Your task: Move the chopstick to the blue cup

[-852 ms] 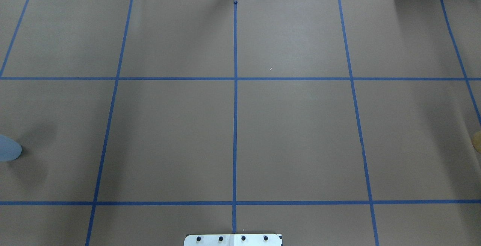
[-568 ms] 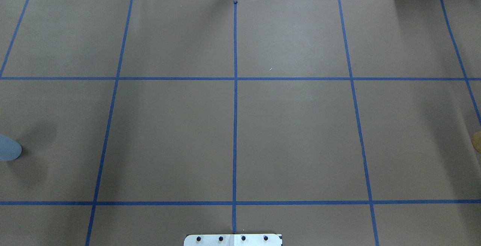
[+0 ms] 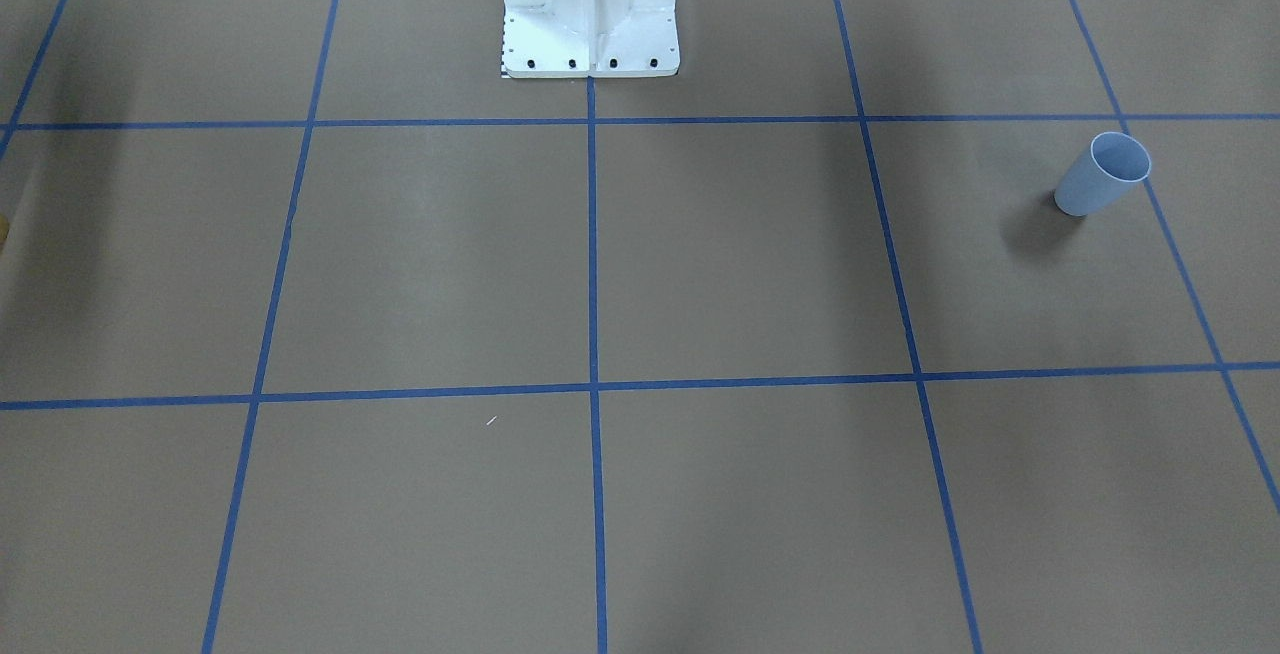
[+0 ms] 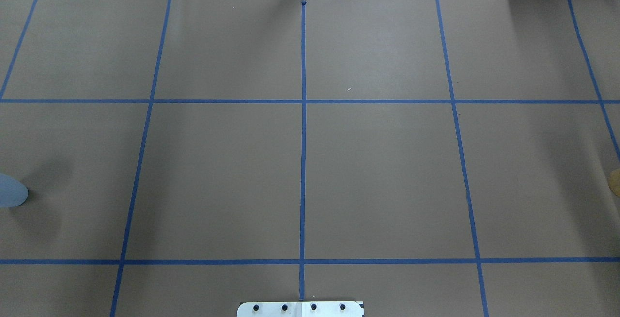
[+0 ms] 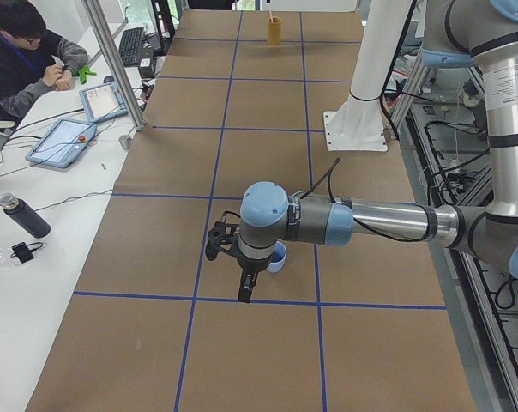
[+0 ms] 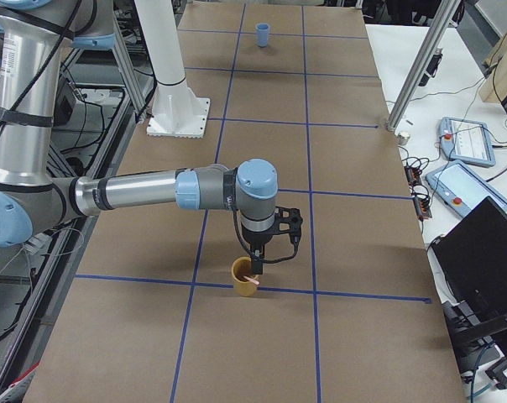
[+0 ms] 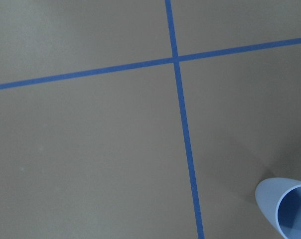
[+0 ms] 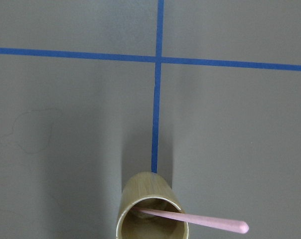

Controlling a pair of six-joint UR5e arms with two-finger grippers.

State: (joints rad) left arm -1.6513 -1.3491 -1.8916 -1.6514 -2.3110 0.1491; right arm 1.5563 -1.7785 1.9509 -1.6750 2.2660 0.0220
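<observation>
The pale pink chopstick [image 8: 195, 219] leans inside a tan cylindrical cup [image 8: 149, 199], its tip sticking out to the right. In the exterior right view my right gripper [image 6: 255, 265] hangs just above that tan cup [image 6: 244, 281] and the chopstick [image 6: 250, 277]. The blue cup [image 3: 1101, 175] stands upright and empty at the other end of the table. My left gripper [image 5: 244, 288] hangs well above and to one side of the blue cup [image 5: 278, 256], pointing down. The blue cup [image 7: 289, 209] shows at the lower right of the left wrist view. Both grippers are open.
Blue tape lines divide the brown paper table cover into squares. The white robot pedestal [image 3: 590, 4] stands at the table's middle edge. A person [image 5: 23, 51] sits at a side table with tablets [image 5: 62, 140] and a bottle [image 5: 23, 216]. A laptop [image 6: 484, 252] sits beyond the far side.
</observation>
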